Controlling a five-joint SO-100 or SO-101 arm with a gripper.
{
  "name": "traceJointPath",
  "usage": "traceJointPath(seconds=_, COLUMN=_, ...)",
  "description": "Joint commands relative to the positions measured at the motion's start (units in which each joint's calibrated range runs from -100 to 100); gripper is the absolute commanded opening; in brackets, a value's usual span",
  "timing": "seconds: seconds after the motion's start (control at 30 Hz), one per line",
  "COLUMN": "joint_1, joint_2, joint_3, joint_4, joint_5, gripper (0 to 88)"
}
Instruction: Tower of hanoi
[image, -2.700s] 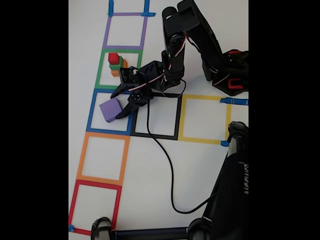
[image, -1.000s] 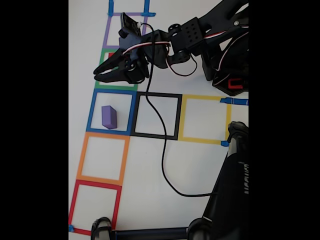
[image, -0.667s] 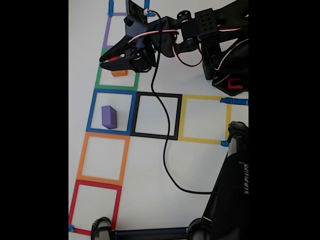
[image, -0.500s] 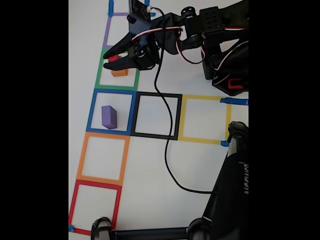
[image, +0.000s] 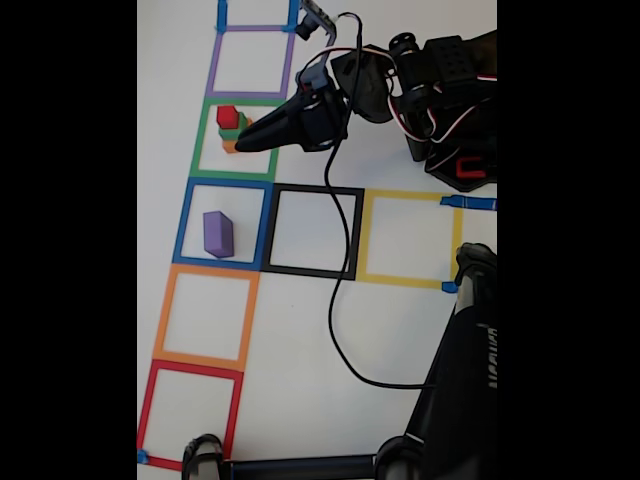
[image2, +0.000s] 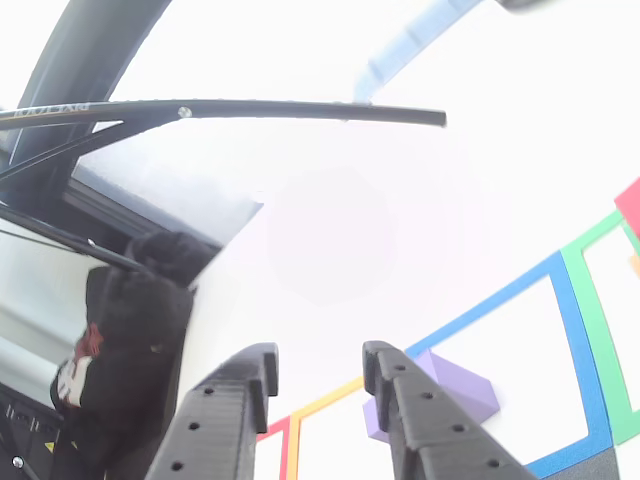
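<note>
- Nearest the camera in the fixed view, the red and orange tape squares lie bare on the white table.
- Beyond them, a purple plastic block stands alone inside the blue tape square.
- Farther on, inside the green tape square, sits a small stack: red cube topmost, green and orange pieces beneath.
- Beside that stack hovers the black two-finger gripper, fingers parted and empty in the other view.
- Judgement: straddle only the red cube squarely, then close gently so the lower pieces stay put.
</note>
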Motion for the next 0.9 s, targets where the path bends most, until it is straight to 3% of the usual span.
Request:
traceJointPath(seconds=0.0, joint_1=1.79, joint_2=-1.36, joint_3=1.72, joint_4=0.31, joint_5=-21.75, gripper=7.1)
traceJointPath(seconds=0.07, joint_1=3.61, joint_2=-1.36, joint_3=3.63, joint_4=0.31, joint_5=-40.18, gripper=7.9)
traceJointPath(seconds=0.1, joint_1=5.14, joint_2=-1.36, joint_3=4.63, joint_4=0.07, joint_5=-53.53, gripper=10.6)
traceJointPath(seconds=0.17, joint_1=8.02, joint_2=-1.36, joint_3=6.63, joint_4=0.07, joint_5=-84.64, gripper=18.9)
traceJointPath(seconds=0.2, joint_1=8.98, joint_2=-1.36, joint_3=6.90, joint_4=2.09, joint_5=-86.33, gripper=24.6)
traceJointPath(seconds=0.23, joint_1=9.46, joint_2=-1.36, joint_3=6.90, joint_4=4.20, joint_5=-86.33, gripper=28.4)
traceJointPath(seconds=0.33, joint_1=8.98, joint_2=-1.36, joint_3=6.90, joint_4=12.21, joint_5=-76.02, gripper=40.7)
traceJointPath(seconds=0.43, joint_1=7.83, joint_2=-1.36, joint_3=6.90, joint_4=20.07, joint_5=-75.85, gripper=57.5)
traceJointPath(seconds=0.6, joint_1=7.35, joint_2=-1.36, joint_3=6.90, joint_4=30.43, joint_5=-71.62, gripper=72.2)
traceJointPath(seconds=0.7, joint_1=6.20, joint_2=-1.36, joint_3=6.90, joint_4=30.51, joint_5=-71.12, gripper=66.9)
traceJointPath(seconds=0.8, joint_1=3.42, joint_2=-1.36, joint_3=6.90, joint_4=30.51, joint_5=-65.20, gripper=61.6)
traceJointPath(seconds=0.87, joint_1=2.94, joint_2=-1.36, joint_3=6.90, joint_4=30.51, joint_5=-64.01, gripper=59.2)
